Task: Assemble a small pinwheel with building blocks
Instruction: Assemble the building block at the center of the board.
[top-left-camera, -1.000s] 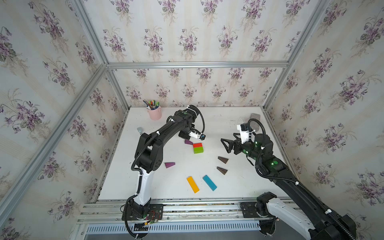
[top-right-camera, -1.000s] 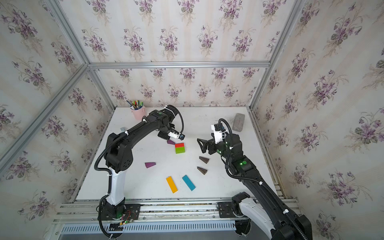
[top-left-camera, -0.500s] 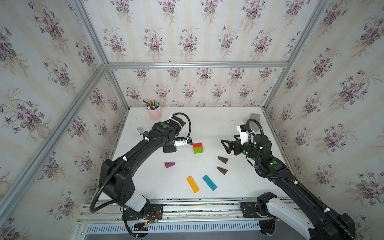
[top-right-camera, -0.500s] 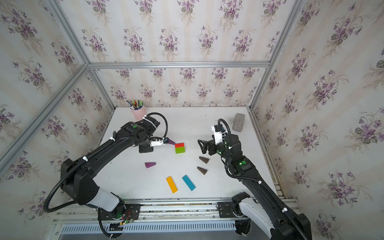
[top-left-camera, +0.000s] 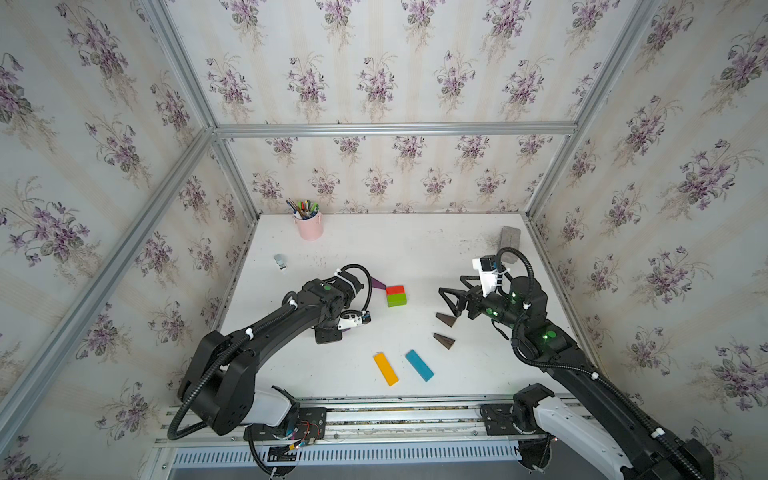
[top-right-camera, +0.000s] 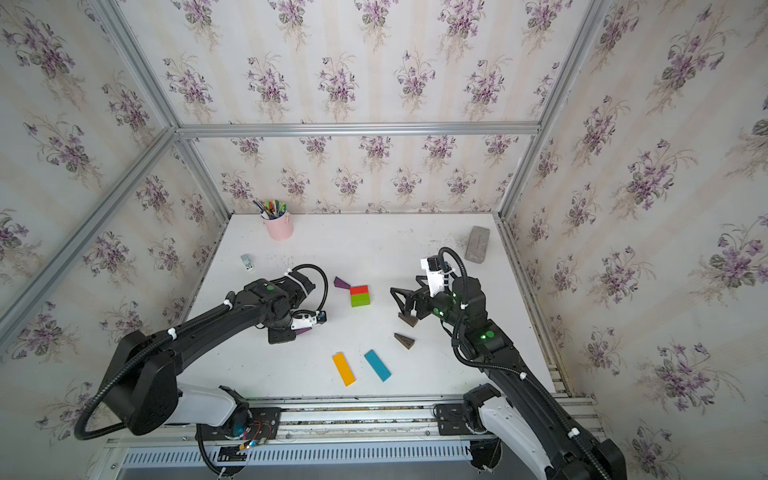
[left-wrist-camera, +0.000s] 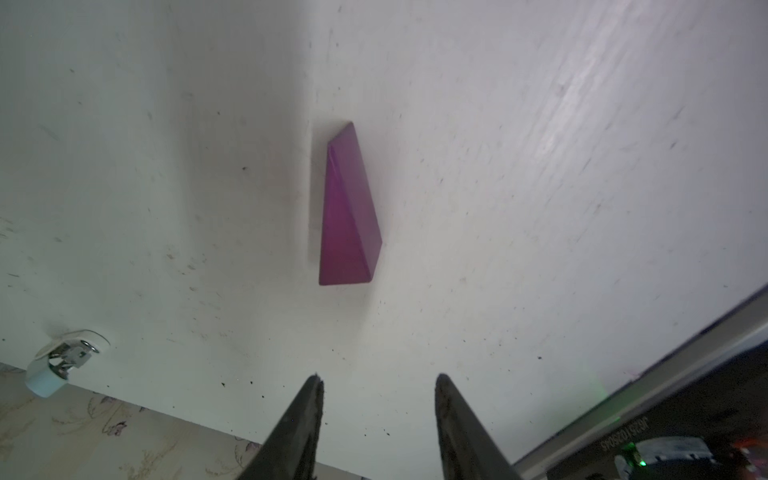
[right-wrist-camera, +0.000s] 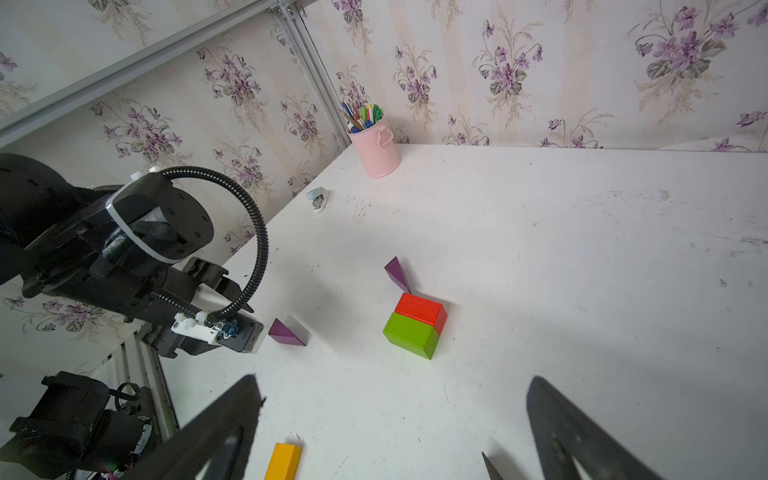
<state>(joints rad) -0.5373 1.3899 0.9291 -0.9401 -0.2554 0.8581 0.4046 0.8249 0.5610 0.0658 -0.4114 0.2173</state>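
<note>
A red brick (top-left-camera: 395, 289) and a green brick (top-left-camera: 397, 299) lie joined mid-table, and one purple wedge (top-left-camera: 377, 283) touches the red brick's far-left corner. My left gripper (left-wrist-camera: 378, 380) is open and empty, hovering over the second purple wedge (left-wrist-camera: 349, 216), which peeks out from under it in a top view (top-right-camera: 302, 331). My right gripper (top-left-camera: 451, 301) stands wide open just above a dark-brown wedge (top-left-camera: 445, 320). Another brown wedge (top-left-camera: 444, 340) lies nearer the front. A yellow bar (top-left-camera: 385, 368) and a blue bar (top-left-camera: 419, 365) lie side by side at the front.
A pink pen cup (top-left-camera: 308, 224) stands at the back left. A rough grey brick (top-left-camera: 509, 244) lies at the back right, behind my right arm. A small white clip (top-left-camera: 281, 262) sits by the left wall. The metal rail (top-left-camera: 374, 415) runs along the front edge.
My left arm has swung from beside the red and green bricks toward the front left, ending over the loose purple wedge. The right arm has shifted slightly toward the front.
</note>
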